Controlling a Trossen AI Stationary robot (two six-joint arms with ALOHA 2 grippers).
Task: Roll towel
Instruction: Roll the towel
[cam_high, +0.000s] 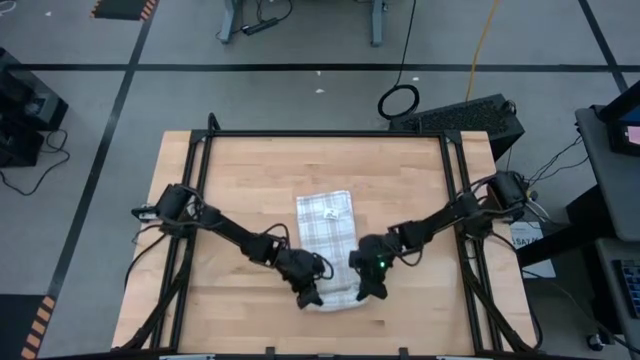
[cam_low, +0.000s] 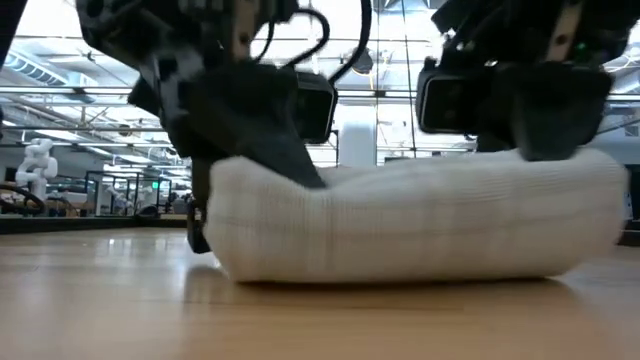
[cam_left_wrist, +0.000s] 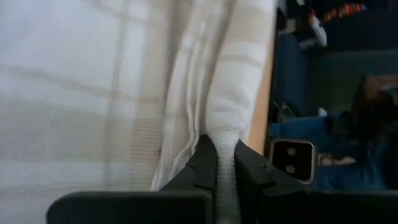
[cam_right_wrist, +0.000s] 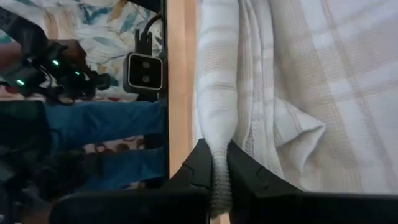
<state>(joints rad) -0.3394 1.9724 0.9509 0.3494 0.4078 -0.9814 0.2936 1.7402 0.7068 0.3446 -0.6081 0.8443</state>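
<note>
A: Where's everything on the counter (cam_high: 250, 170)?

B: The checked towel (cam_high: 327, 225) lies mid-counter, its near edge already rolled into a fat tube. The left end effector (cam_high: 311, 296) and right end effector (cam_high: 371, 291) each pinch one end of that roll.

A: Risks?

B: Uneven travel could skew the roll into a cone; a slipping pinch would let it unwind.

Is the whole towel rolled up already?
No: seen from above, only the near end of the towel is rolled, where the left gripper and right gripper pinch it; the rest lies flat.
</note>
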